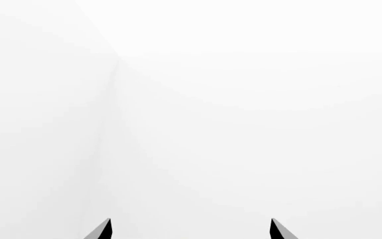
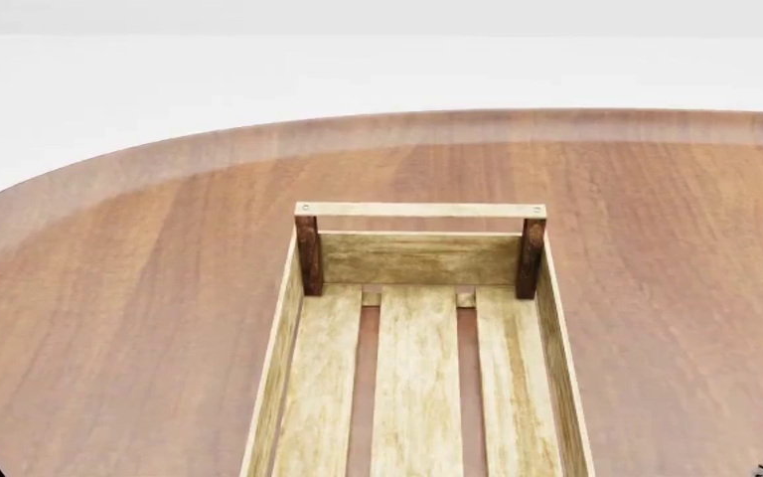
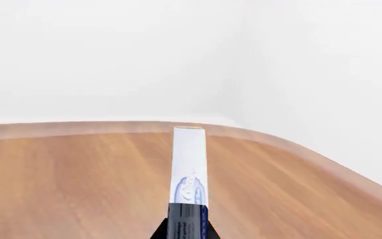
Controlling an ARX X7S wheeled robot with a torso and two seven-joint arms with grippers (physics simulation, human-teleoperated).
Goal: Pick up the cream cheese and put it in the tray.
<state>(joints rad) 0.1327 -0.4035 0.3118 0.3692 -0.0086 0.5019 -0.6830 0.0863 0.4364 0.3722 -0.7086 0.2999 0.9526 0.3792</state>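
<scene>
Level above the table (image 3: pixel 78 179), right gripper (image 3: pixel 187 230) clamps cream cheese (image 3: pixel 189 164); left gripper (image 1: pixel 189 230) spread.

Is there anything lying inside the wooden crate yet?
No, in the head view the tray shows only its bare slatted bottom, with nothing lying on it.

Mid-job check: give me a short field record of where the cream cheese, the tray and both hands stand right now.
cream cheese: held edge-on in the right hand, above the table, per the right wrist view
right hand: shut on the box; not in the head view
left hand: open, holding nothing, facing white wall
tray: on the table, visible part holds nothing; near end cut off by the head view
placement: not yet done
</scene>
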